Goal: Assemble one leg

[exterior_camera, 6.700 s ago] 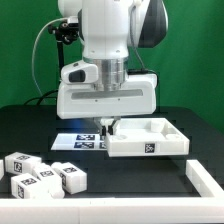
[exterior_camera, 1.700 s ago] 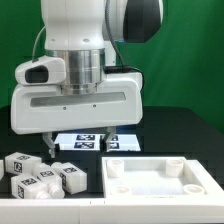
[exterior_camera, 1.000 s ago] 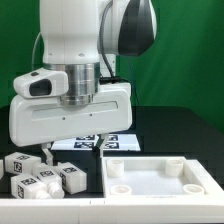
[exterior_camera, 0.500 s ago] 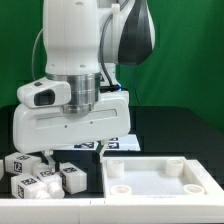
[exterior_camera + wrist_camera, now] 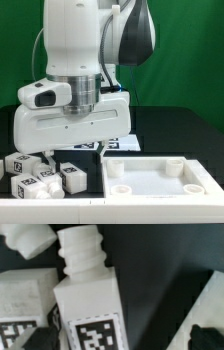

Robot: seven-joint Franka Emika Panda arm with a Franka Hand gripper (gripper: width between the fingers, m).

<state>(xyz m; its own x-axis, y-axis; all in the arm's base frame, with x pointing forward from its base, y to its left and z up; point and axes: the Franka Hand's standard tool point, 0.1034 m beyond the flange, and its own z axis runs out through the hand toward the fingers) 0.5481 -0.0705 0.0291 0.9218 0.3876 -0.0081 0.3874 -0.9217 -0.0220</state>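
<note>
A: Count on the surface [image 5: 180,130]?
B: Exterior view showed four legs [image 5: 72,177] in one cluster. The arm [image 5: 75,60] overlapped it, so there could have been more.
A: Other parts?
B: One tray-like panel [image 5: 160,180], one marker board [image 5: 118,143], one arm.
A: Wrist view?
B: Three legs partly in frame, and one of them showed a threaded peg.

The exterior view is bright and evenly lit. My white casing [image 5: 75,120] reads clean, with soft shade under its lower edge, and the black table [image 5: 175,125] stays matte. My wrist view is dimmer and blurred: the leg [image 5: 88,297] sits too close, with smeared edges and a grainy tag.
</note>
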